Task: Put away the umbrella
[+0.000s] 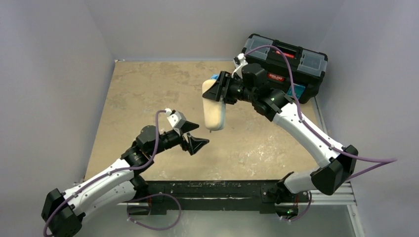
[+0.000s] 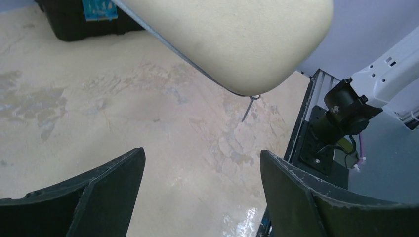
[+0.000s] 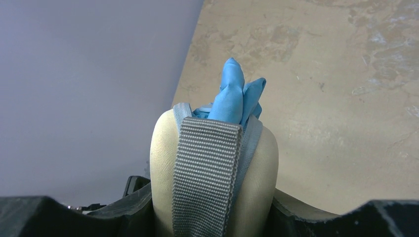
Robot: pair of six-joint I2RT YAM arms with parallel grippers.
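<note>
My right gripper (image 1: pixel 221 90) is shut on the upper end of a beige oblong case (image 1: pixel 214 111) and holds it hanging above the table. In the right wrist view the jaws (image 3: pixel 212 210) clamp both sides of the case (image 3: pixel 259 168), and a grey webbing strap (image 3: pixel 206 173) runs down its front. Light blue umbrella fabric (image 3: pixel 232 96) pokes out of the case's top; the rest of the umbrella is hidden. My left gripper (image 1: pixel 197 136) is open and empty, just left of the case's lower end. In the left wrist view (image 2: pixel 202 173) the case (image 2: pixel 237 39) hangs above and ahead, zipper pull (image 2: pixel 249 106) dangling.
A black toolbox (image 1: pixel 286 61) with a red latch stands at the table's far right corner, behind the right gripper; it also shows in the left wrist view (image 2: pixel 74 22). Grey walls close in on the left, back and right. The right arm's base (image 2: pixel 341 118) sits at the table's near edge.
</note>
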